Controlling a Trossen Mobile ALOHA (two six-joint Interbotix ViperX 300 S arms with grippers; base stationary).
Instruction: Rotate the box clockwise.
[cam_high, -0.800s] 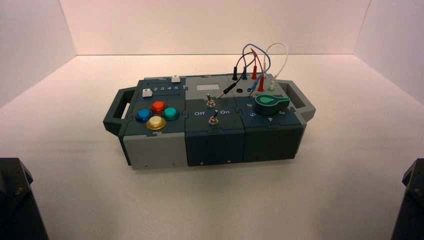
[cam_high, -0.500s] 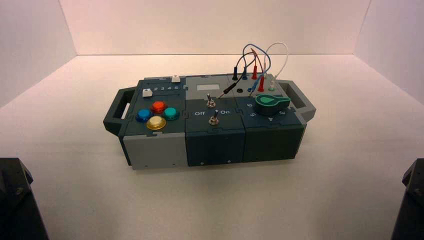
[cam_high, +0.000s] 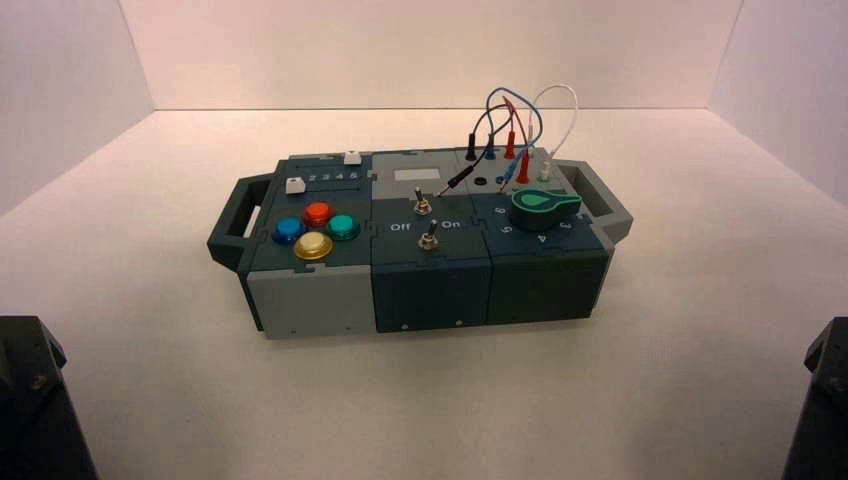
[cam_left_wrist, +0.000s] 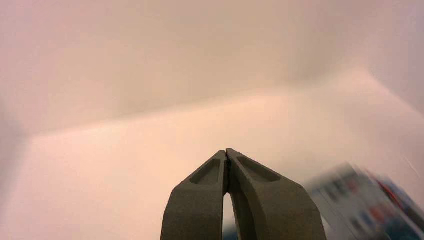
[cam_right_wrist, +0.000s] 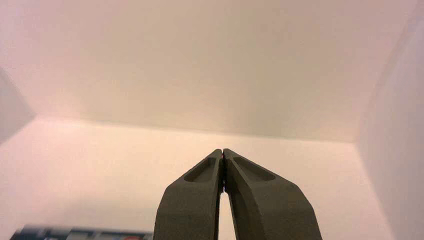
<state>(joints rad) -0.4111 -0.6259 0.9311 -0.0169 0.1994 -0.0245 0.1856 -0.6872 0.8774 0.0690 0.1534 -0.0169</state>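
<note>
The long dark-teal and grey box lies across the middle of the white floor, a handle at each end. On top it has four coloured round buttons at the left, two toggle switches in the middle, a green dial and looping plug wires at the right. My left gripper is shut and empty, parked at the near left; a blurred part of the box shows in its view. My right gripper is shut and empty, parked at the near right; a strip of the box shows low in its view.
White walls enclose the floor at the back and both sides. The dark arm bases sit at the near left corner and near right corner. Open floor lies all round the box.
</note>
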